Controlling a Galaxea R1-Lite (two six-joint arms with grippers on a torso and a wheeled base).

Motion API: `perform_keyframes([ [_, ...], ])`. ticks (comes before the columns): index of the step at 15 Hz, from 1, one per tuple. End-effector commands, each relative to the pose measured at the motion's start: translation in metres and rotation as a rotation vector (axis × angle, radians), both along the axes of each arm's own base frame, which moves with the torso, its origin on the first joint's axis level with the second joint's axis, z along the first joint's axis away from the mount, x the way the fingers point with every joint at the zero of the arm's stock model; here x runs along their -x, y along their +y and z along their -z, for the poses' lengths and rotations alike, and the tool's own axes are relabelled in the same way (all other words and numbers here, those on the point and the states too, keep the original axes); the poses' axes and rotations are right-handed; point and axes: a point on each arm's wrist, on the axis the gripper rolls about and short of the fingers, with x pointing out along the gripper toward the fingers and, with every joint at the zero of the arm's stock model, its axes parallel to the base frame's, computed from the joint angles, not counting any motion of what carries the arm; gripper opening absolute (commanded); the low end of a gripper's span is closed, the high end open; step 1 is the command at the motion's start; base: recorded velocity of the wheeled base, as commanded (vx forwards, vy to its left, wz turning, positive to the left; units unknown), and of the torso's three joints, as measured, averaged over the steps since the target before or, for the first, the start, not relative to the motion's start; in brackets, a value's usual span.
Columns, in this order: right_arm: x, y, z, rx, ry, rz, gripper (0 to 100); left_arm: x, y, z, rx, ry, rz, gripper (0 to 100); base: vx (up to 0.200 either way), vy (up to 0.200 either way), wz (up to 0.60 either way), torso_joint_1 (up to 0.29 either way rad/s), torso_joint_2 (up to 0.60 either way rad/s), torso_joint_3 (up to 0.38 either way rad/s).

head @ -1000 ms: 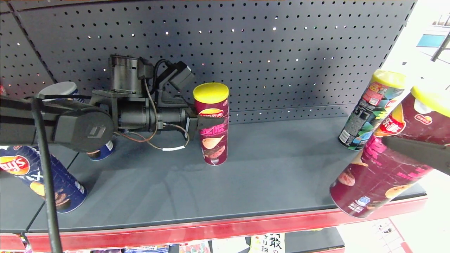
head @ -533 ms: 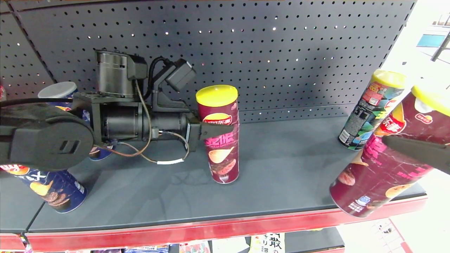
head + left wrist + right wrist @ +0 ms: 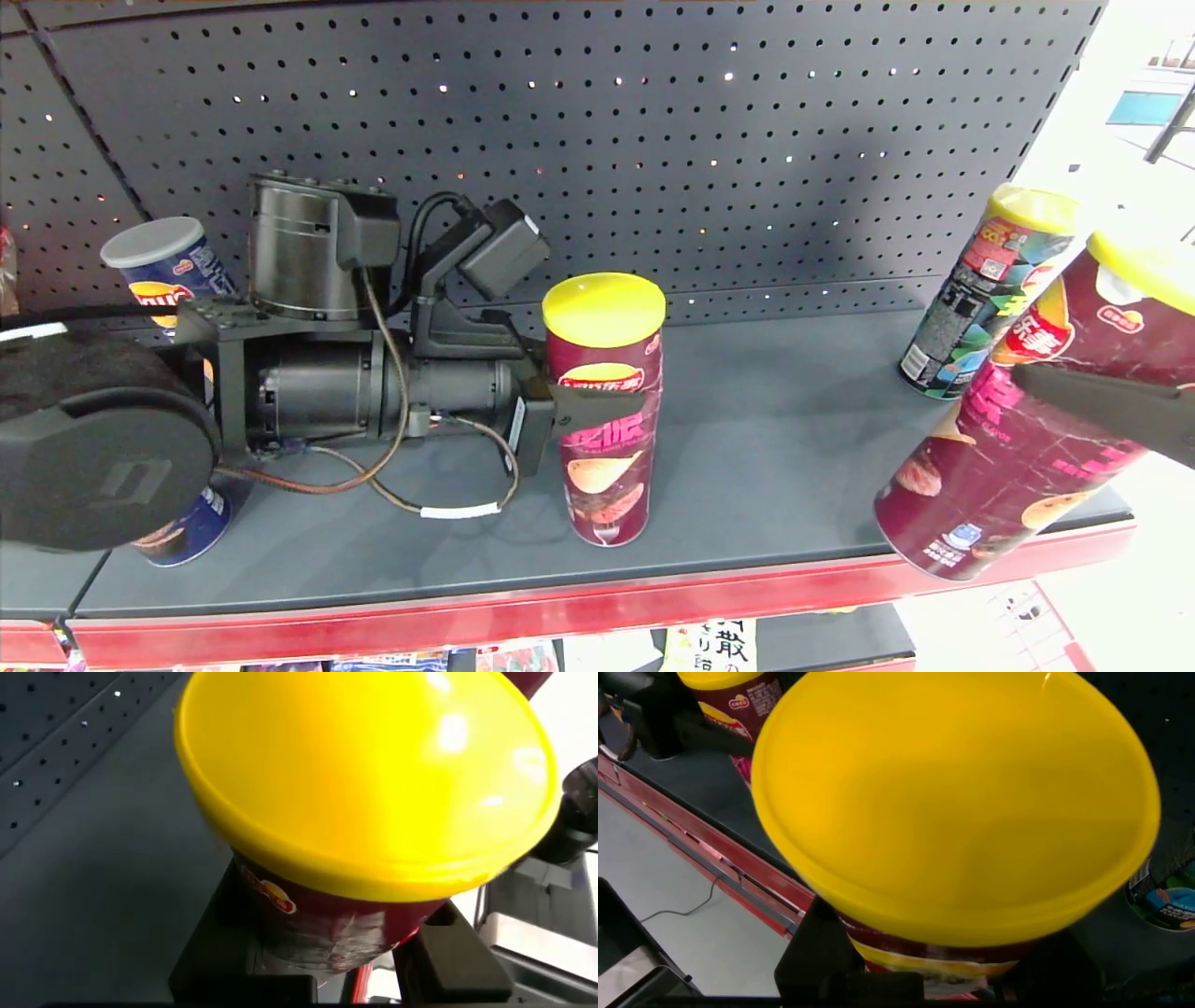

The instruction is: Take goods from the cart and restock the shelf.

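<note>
A maroon chip can with a yellow lid (image 3: 605, 411) stands upright near the front edge of the grey shelf (image 3: 766, 439), and my left gripper (image 3: 597, 403) is shut on its middle. In the left wrist view its yellow lid (image 3: 364, 775) is close up, with dark fingers (image 3: 220, 952) on either side of the can body. At the right, my right gripper (image 3: 1102, 401) is shut on a second maroon chip can (image 3: 1018, 439), held tilted over the shelf's front right corner. Its lid (image 3: 957, 803) looms large in the right wrist view.
A black and green can with a yellow lid (image 3: 994, 289) leans at the back right of the shelf. Blue chip cans stand at the left, one at the back (image 3: 168, 266) and one near the front (image 3: 182, 532). A red rail (image 3: 560, 607) edges the shelf; a pegboard (image 3: 607, 121) backs it.
My left arm has drawn the maroon can forward and slightly right, from the middle of the shelf to near its front edge. The right arm and its can have stayed still.
</note>
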Motion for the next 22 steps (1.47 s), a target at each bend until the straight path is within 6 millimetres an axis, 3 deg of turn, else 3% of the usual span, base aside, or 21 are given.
perform_keyframes([
  [1,0.000,0.000,0.000,0.000,-0.001,-0.001,0,0.007,0.001,0.007,-0.003,-0.001,-0.001,0,0.000,0.000,0.00,0.000,0.00,0.000],
  [4,0.000,0.000,0.000,-0.001,-0.001,-0.001,0,0.013,0.000,0.015,-0.011,-0.001,-0.003,0,0.000,0.000,0.00,0.000,0.00,0.000],
  [14,0.000,0.000,0.000,-0.001,0.000,-0.001,0,0.030,0.001,0.013,-0.020,-0.003,-0.015,0,0.000,0.000,0.00,0.000,0.00,0.000],
  [22,0.000,0.000,0.000,-0.001,-0.001,-0.001,0,0.032,0.000,0.015,-0.030,0.000,-0.031,0,0.000,0.000,0.00,0.000,0.00,0.000],
])
